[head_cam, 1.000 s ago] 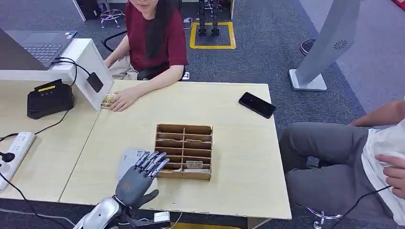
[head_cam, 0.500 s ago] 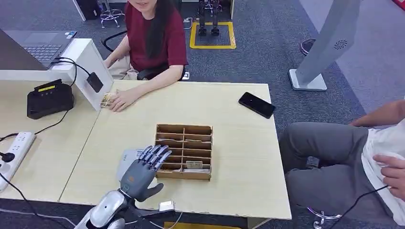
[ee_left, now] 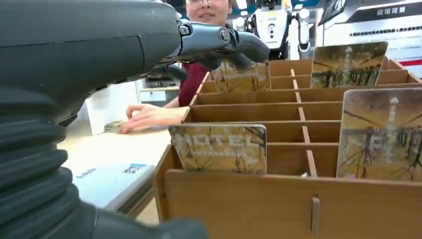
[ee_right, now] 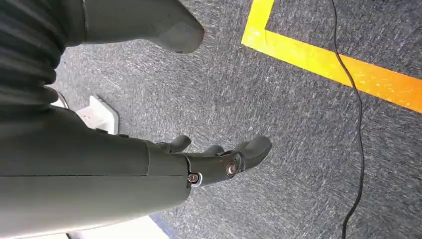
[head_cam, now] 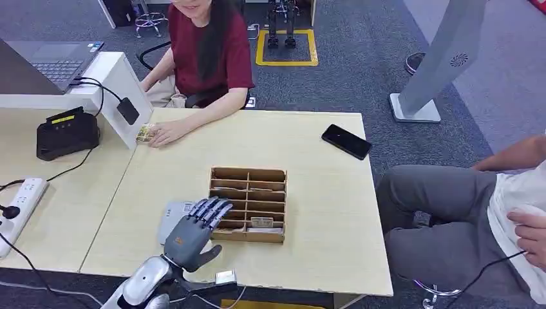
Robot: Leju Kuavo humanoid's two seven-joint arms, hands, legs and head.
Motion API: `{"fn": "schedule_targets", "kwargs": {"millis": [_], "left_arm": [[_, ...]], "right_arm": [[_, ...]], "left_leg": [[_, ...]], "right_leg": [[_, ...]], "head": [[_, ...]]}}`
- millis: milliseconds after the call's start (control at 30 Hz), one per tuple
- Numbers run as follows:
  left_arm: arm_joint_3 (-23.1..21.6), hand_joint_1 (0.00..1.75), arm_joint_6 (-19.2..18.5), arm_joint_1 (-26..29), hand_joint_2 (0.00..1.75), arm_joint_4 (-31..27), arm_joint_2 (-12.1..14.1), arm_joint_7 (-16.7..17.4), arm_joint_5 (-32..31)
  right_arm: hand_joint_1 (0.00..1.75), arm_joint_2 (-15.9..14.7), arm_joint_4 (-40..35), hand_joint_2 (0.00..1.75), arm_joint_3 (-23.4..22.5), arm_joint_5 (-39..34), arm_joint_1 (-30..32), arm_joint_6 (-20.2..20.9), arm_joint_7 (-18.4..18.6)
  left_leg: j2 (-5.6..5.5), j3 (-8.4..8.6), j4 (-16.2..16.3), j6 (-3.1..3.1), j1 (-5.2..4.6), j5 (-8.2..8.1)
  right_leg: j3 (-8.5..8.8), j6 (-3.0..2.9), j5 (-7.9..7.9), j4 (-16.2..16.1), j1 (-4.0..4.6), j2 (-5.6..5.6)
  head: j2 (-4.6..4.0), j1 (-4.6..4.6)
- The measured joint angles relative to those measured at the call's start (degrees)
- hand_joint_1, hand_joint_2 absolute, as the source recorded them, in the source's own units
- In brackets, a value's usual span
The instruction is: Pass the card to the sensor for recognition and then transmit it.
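A wooden card rack [head_cam: 248, 205] stands on the table's near half, with several hotel cards upright in its slots. My left hand [head_cam: 193, 232] hovers at the rack's near left corner, fingers straight and spread, holding nothing. In the left wrist view its fingertips [ee_left: 234, 42] reach over the rack above one card [ee_left: 241, 78]; other cards [ee_left: 219, 148] [ee_left: 380, 134] stand in nearer slots. A flat grey sensor pad [head_cam: 171, 214] lies partly under the hand, left of the rack. My right hand [ee_right: 219, 162] hangs over the carpet, fingers loosely apart and empty.
A person in red sits at the far side, one hand on a small stack of cards [head_cam: 145, 134]. A black phone [head_cam: 346, 141] lies far right. A black device [head_cam: 66, 132] and power strip [head_cam: 19, 206] sit on the left table. Another person sits at the right.
My left hand has crept slightly forward and right toward the rack's corner. The person's hand at the far side shifted a little.
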Motion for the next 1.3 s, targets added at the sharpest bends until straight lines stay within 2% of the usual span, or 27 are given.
{"fn": "schedule_targets", "kwargs": {"millis": [733, 867, 967, 1100, 1200, 1300], "left_arm": [[0.02, 1.75, -1.38, 1.57, 1.75, 0.00, 0.15, -1.47, 3.74], [0.02, 1.75, -3.17, 1.58, 1.75, -1.18, 0.31, -4.90, 11.00], [0.55, 1.75, -6.69, 0.81, 1.75, -4.34, 1.31, -6.91, 19.16], [3.52, 1.75, -10.67, -2.80, 1.75, -10.23, 3.21, -7.36, 28.18], [6.30, 1.75, -12.02, -5.18, 1.75, -13.10, 4.15, -7.08, 30.18], [7.78, 1.75, -11.76, -6.30, 1.75, -14.01, 4.41, -6.47, 29.26]], "right_arm": [[0.00, 0.00, 0.00, 1.75, -0.39, 0.79, 0.00, -0.26, -0.31], [0.00, 0.00, 0.00, 1.75, -0.59, 1.18, 0.01, -0.35, -0.41], [0.00, 0.02, 0.00, 1.75, -0.72, 1.66, 0.01, -0.33, -0.52], [0.00, 0.02, 0.00, 1.75, -1.12, 1.95, 0.00, -0.15, -0.94], [0.00, 0.02, 0.00, 1.75, -1.20, 1.95, 0.00, -0.07, -0.94], [0.00, 0.09, 0.00, 1.75, -1.20, 1.97, -0.02, 0.26, -0.83]], "left_leg": [[-0.01, 0.01, 0.00, 0.00, 0.00, 0.00], [-0.02, 0.02, 0.00, 0.00, 0.00, 0.01], [-0.02, -0.02, 0.00, 0.03, 0.01, 0.04], [-0.08, -0.01, 0.00, 0.01, 0.01, 0.06], [-0.10, -0.01, 0.00, 0.00, 0.02, 0.10], [-0.10, 0.00, 0.00, 0.00, 0.01, 0.10]], "right_leg": [[0.03, 0.00, 0.00, 0.00, 0.00, -0.02], [0.02, 0.00, 0.00, 0.00, 0.00, -0.03], [-0.02, 0.00, 0.00, 0.00, 0.02, -0.04], [0.00, -0.06, 0.05, 0.02, 0.02, -0.09], [0.01, -0.06, 0.05, 0.03, 0.02, -0.10], [0.00, -0.06, 0.05, 0.03, 0.02, -0.08]], "head": [[-0.02, 0.00], [0.00, 0.00], [0.00, 0.00], [0.00, -0.02], [0.00, 0.00], [0.00, 0.00]]}}
